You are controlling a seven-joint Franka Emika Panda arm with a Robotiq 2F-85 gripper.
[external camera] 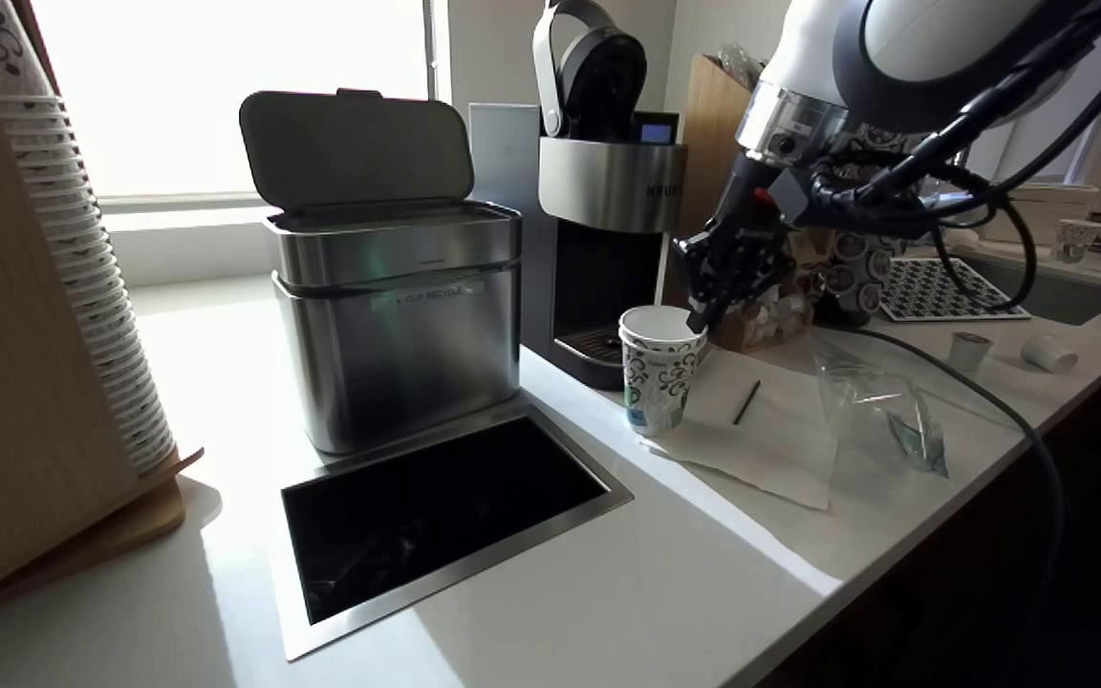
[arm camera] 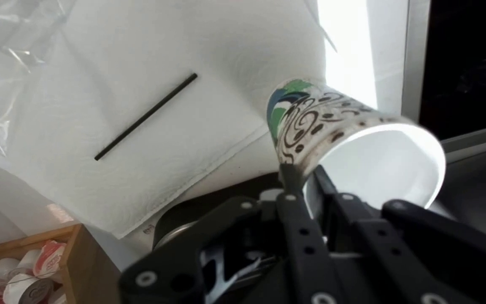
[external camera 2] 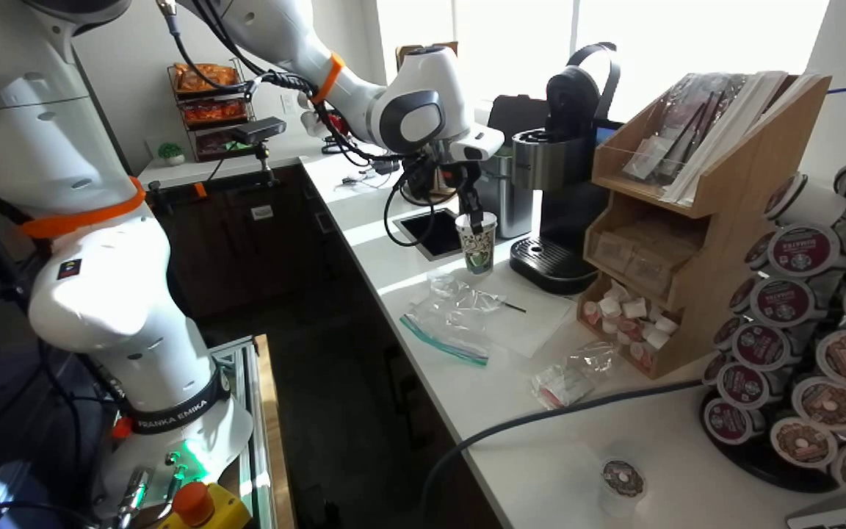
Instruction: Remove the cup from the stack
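Nested in the stack (external camera: pixel 659 397), with the gripper (arm camera: pixel 308 175) at the rim

Seen in an exterior view as the inner cup (external camera: pixel 658 327) of two, by the doubled rim. Stands upright near the edge of a paper towel (arm camera: pixel 209 135) on the counter (external camera: pixel 550 602). Has narrow-set jaws astride the rim in the wrist view, with one fingertip (arm camera: pixel 325 181) inside and one outside; impossible to say whether gripped. Shares the paper towel with a black stick (arm camera: pixel 146 117). Has a clear plastic bag (external camera 2: pixel 445 327), the coffee maker (external camera: pixel 608 182) and a metal bin (external camera: pixel 407 354) nearby.
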